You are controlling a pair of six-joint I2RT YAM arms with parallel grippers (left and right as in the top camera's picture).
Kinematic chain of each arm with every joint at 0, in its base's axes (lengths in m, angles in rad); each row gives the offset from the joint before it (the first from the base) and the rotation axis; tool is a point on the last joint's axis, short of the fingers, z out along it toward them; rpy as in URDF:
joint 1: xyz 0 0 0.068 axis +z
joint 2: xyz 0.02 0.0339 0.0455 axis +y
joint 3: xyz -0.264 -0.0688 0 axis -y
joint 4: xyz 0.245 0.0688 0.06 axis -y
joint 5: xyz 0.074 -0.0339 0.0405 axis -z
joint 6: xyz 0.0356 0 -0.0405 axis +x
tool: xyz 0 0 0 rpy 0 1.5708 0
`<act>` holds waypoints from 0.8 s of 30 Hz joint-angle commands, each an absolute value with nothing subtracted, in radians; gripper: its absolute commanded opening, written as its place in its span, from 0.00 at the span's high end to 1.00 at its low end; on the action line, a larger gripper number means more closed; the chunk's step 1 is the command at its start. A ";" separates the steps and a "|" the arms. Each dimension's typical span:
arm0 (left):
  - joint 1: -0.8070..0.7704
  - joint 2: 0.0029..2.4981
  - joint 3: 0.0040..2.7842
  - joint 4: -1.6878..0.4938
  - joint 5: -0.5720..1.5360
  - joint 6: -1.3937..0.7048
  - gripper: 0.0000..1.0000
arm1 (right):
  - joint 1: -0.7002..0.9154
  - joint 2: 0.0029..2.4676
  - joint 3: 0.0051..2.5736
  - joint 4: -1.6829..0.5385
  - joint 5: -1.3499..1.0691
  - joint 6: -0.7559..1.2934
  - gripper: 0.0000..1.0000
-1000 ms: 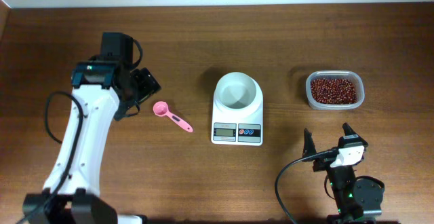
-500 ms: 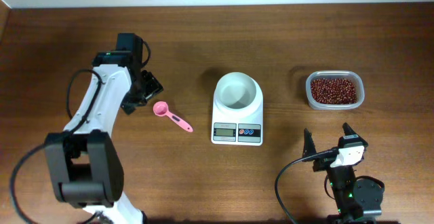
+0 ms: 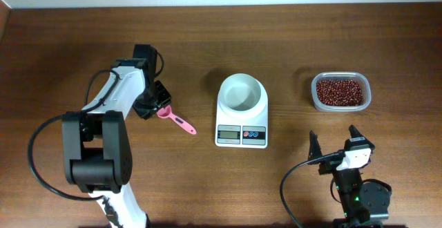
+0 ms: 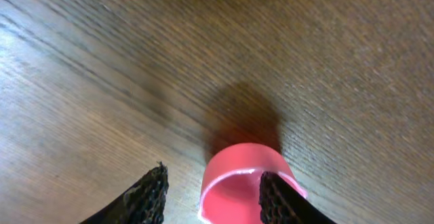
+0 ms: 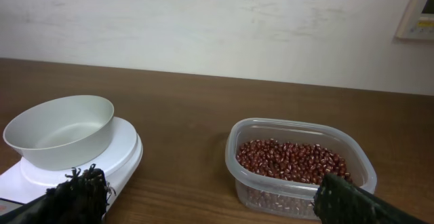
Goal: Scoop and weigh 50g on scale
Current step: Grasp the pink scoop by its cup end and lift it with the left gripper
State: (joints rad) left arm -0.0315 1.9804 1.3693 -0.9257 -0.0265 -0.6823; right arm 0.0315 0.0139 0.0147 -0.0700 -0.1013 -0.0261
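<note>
One over and one beside the cup of the pink spoon [image 3: 176, 121] on the tabletop [image 3: 207, 34], the fingers of the left gripper [image 4: 213, 178] stand half-wide, with a gap showing beside one. The right gripper [image 3: 333, 138] has its fingers spread wide, holding nothing. The beans [image 3: 339, 91] lie in the clear tub [image 3: 368, 93], right of the scale [image 3: 241, 121].

Light: bright, even, from above | glare: I see pale sheen on the brown wooden table [image 4: 41, 115] | blur: round pink plastic scoop [image 4: 237, 183] soft, dark shadow behind | focus: small red-brown beans [image 5: 291, 159] crisp
</note>
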 commanded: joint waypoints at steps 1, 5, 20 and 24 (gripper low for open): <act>-0.031 1.998 1.326 -0.891 -0.022 -0.688 0.55 | 0.027 0.006 0.006 -0.071 -0.096 -0.022 0.01; -0.031 1.999 1.322 -0.881 -0.022 -0.689 0.65 | 0.027 0.006 0.006 -0.071 -0.096 -0.022 0.01; -0.043 1.999 1.322 -0.928 0.037 -1.024 0.66 | 0.027 0.006 0.006 -0.071 -0.096 -0.022 0.01; -0.060 1.999 1.322 -0.920 0.027 -1.025 0.78 | 0.027 0.006 0.006 -0.071 -0.096 -0.022 0.01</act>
